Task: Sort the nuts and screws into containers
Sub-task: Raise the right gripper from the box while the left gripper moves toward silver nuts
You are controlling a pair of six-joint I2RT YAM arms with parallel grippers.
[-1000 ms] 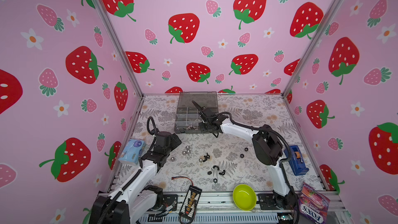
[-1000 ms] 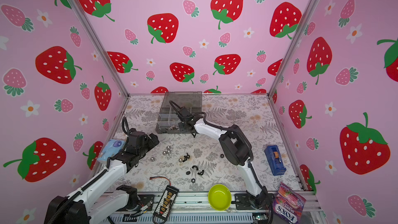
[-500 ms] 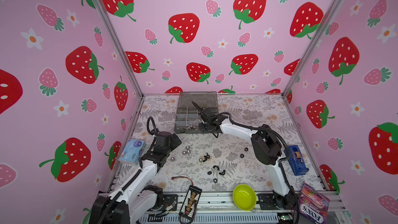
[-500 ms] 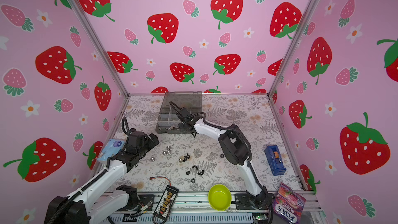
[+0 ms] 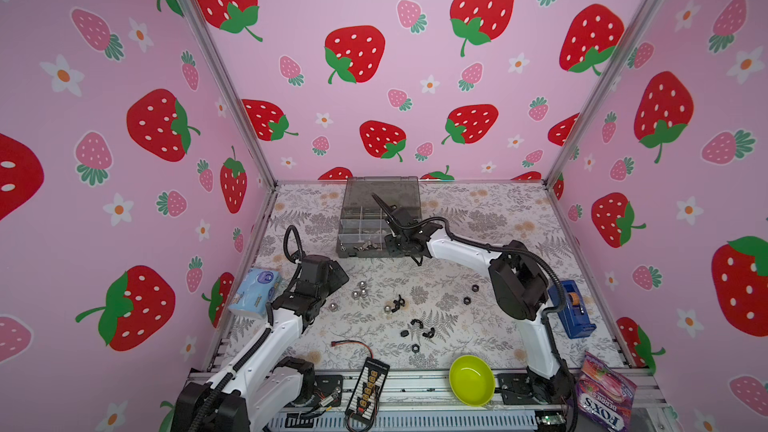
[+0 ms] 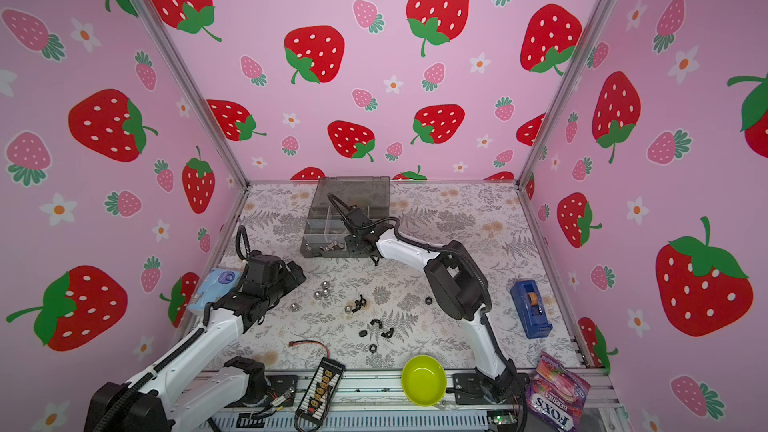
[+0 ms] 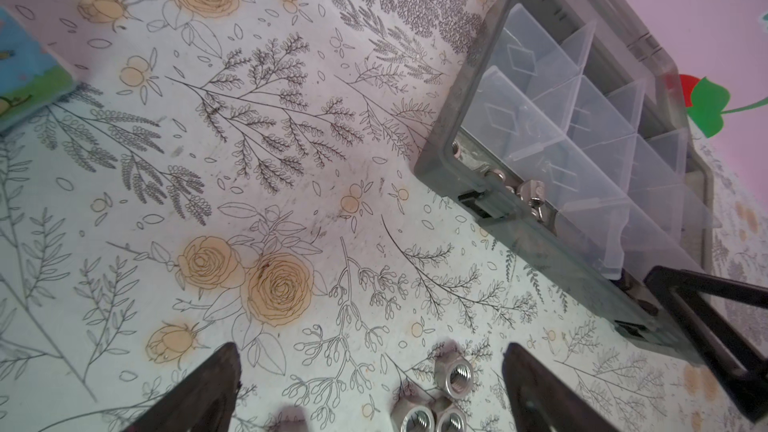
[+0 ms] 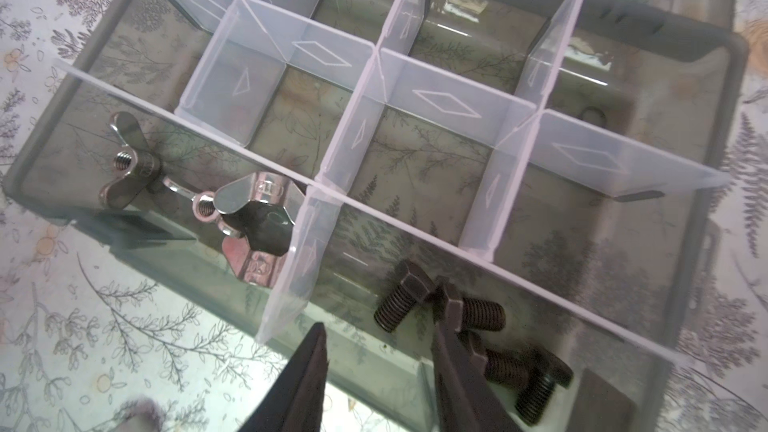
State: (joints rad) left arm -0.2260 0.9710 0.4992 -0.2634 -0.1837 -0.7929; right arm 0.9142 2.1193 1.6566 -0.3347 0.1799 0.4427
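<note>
The smoky-grey organizer (image 5: 353, 252) (image 6: 316, 252) stands at the back of the table with its lid up. My right gripper (image 8: 380, 351) (image 5: 392, 243) hangs over its front row of containers, open, with nothing between the fingers. Black screws (image 8: 478, 312) lie loose in the compartment just beyond the fingertips. Silver winged nuts (image 8: 249, 209) fill the neighbouring compartment. My left gripper (image 7: 370, 355) (image 5: 336, 276) is open low over the table, with three silver hex nuts (image 7: 454, 376) on the table beyond its fingers. More silver nuts (image 5: 361, 288) and black nuts (image 5: 415, 323) are scattered mid-table.
A lime-green bowl (image 5: 471, 380) and a black board with a red-black wire (image 5: 368, 384) sit at the front edge. A blue tape dispenser (image 5: 571, 309) and a candy bag (image 5: 604, 392) are at the right, a blue tissue pack (image 5: 255, 290) at the left wall.
The right gripper's jaws have spread apart over the organizer's front compartment. Both arms stay about where they were, and the left gripper stays open.
</note>
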